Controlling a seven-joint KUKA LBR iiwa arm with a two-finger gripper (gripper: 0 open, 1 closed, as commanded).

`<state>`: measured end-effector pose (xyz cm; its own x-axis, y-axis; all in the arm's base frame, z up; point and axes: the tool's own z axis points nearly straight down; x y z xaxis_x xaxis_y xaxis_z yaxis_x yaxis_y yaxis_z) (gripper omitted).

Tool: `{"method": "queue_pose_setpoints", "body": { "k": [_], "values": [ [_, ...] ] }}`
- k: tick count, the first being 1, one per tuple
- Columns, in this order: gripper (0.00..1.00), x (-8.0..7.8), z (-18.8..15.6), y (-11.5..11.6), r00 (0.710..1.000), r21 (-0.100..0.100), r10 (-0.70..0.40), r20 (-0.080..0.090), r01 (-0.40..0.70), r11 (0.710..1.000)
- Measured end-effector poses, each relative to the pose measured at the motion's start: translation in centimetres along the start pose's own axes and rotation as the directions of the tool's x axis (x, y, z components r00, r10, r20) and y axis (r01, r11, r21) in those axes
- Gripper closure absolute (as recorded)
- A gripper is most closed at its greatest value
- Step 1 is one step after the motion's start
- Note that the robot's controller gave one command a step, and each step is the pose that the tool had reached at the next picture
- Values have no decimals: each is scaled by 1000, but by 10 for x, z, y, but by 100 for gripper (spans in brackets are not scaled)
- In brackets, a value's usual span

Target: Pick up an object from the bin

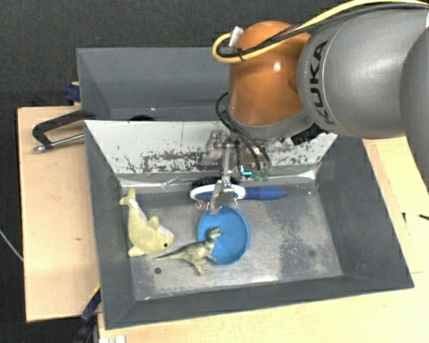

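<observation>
Camera view: gripper down at far rim of blue bowl, nothing lifted yet

Nearest the front wall of the bin (362, 216) a small green dinosaur toy (194, 254) lies on the floor, its head end touching or overlapping the near-left edge of the blue bowl (232, 240). Left of both, w/ a small gap, lies a yellow plush fish (147, 233), tail pointing toward the back.

The blue bowl sits mid-floor, round, hollow side up. The gripper (218, 202) hangs at its far rim, tip low, approx. at the edge where the bowl meets a white ring-shaped item (201, 195) just behind. Grip state: can't tell from this angle whether spread or pressed together, and nothing shows clearly pinched in it. Contact w/ the bowl rim: also can't tell.

Beyond, along the foot of the back wall, a blue pen-like stick (265, 194) lies to the right of the gripper, near but apart. Above it all sits the orange wrist cover (263, 73).

Judgement: step in hand looks like the descent / set-down onto the target, pre-grasp or just at grasp; the lift is not yet done. The bowl's far rim is the likeliest target. Next move prob. calls for straddling that thin rim, closing firmly, then a straight lift, keeping clear of the white ring and the dinosaur leaning on the near side.
</observation>
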<state>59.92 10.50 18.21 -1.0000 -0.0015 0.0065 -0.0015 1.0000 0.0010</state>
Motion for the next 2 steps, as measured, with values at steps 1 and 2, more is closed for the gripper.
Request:
{"method": "queue_pose_setpoints", "body": {
  "k": [1, 2],
  "values": [
    [0, -3, 101, -22, 998, -3, -64, 16, 64, 998],
    [100, -4, 96, -22, 998, -2, -64, 10, 64, 998]
  ]
}}
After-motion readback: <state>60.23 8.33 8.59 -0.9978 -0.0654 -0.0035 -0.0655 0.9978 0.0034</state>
